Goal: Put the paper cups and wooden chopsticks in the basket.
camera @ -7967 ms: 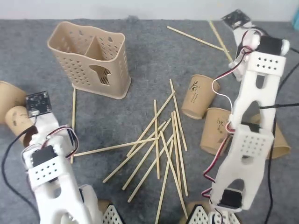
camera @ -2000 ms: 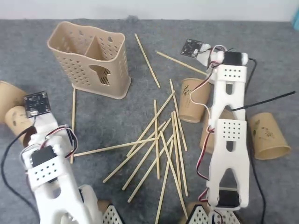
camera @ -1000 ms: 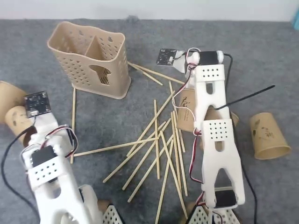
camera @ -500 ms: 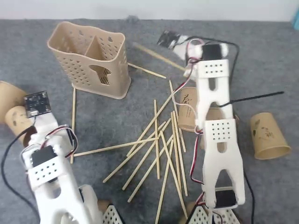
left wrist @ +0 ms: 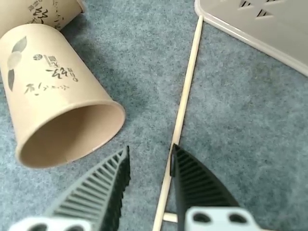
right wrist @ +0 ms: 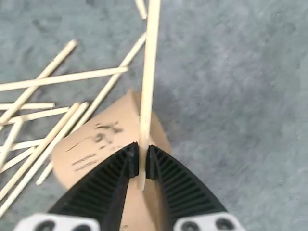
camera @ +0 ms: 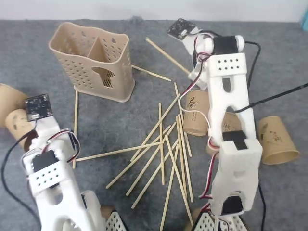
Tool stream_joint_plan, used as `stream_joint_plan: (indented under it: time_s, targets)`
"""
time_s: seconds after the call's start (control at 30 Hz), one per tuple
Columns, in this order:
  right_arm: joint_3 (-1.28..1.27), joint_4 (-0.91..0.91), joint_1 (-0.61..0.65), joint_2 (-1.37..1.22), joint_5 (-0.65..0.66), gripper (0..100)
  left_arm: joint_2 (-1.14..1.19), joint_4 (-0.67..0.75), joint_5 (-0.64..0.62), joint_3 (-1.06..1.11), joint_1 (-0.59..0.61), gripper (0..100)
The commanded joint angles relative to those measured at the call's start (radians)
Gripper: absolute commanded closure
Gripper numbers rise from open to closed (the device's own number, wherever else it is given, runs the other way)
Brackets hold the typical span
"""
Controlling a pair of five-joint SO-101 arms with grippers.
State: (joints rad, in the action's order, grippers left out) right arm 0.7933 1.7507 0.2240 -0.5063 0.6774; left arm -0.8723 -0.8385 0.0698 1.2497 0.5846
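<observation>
The tan slotted basket (camera: 91,60) stands upright at the back left. My right gripper (right wrist: 141,154) is shut on one wooden chopstick (right wrist: 149,62), which in the high view is the chopstick (camera: 166,54) slanting toward the basket from the right gripper (camera: 195,70). A paper cup (right wrist: 106,139) lies on its side under it. My left gripper (left wrist: 149,159) is open low over the mat, beside a fallen paper cup (left wrist: 57,110) and with a chopstick (left wrist: 185,96) running by one finger. Several chopsticks (camera: 166,154) lie piled mid-table.
Three cups (camera: 197,113), (camera: 228,127), (camera: 274,139) lie on their sides at the right, partly under the right arm. Two cups (camera: 9,96), (camera: 19,125) lie at the left edge. One loose chopstick (camera: 151,73) rests beside the basket, another (camera: 76,108) in front of it.
The right arm swung left from the far right corner with a chopstick in its gripper, then drew back toward the far edge. The left arm has not moved.
</observation>
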Motion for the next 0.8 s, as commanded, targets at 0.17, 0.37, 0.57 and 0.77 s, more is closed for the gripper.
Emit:
stream_joint_plan:
  time_s: [0.17, 0.37, 0.57, 0.77]
  targets:
    - [-0.058, -0.122, 0.021, -0.096, -0.017, 99.1, -0.025, 0.017, 0.011, -0.004, 0.002, 87]
    - [-0.029, -0.157, 0.038, -0.219, 0.009, 99.1, -0.025, 0.017, 0.011, -0.004, 0.002, 87]
    - [-0.026, -0.104, 0.058, -0.278, 0.043, 99.1, -0.025, 0.018, 0.011, -0.004, 0.002, 87]
    - [-0.026, 0.008, 0.094, -0.265, 0.044, 99.1, -0.025, 0.020, 0.011, -0.004, 0.002, 87]
